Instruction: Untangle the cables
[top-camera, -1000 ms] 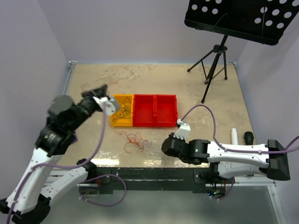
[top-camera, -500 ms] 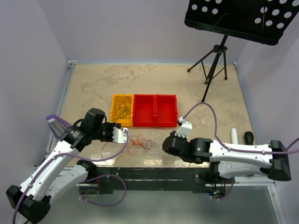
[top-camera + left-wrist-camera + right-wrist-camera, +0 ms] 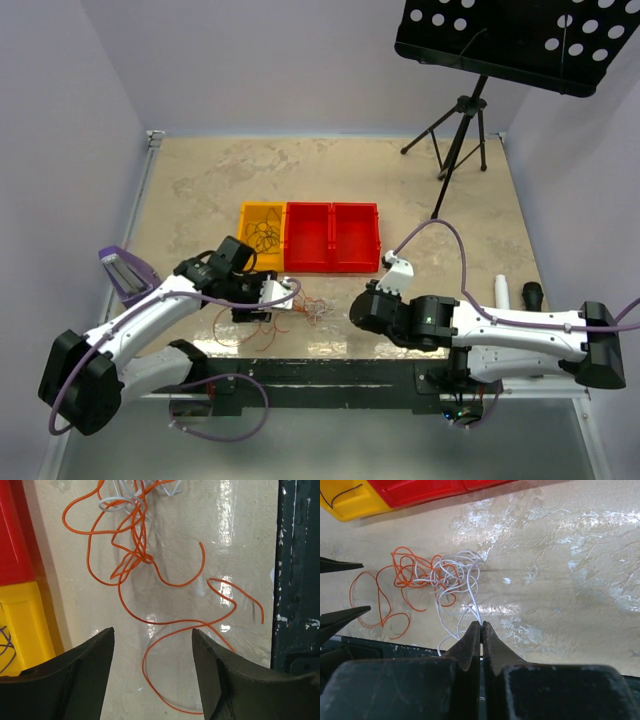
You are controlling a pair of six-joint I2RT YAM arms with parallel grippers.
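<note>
Glossy marbled tabletop (image 3: 200,180) bears thin, looping orange-and-white cables (image 3: 145,558).

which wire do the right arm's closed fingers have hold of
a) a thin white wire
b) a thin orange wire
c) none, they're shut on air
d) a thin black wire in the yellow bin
a: in the right wrist view the thin white wire runs out of the tangle straight into the tips of the right gripper, whose fingers are pressed together, while the thin orange wire lies loose to the side.
</note>
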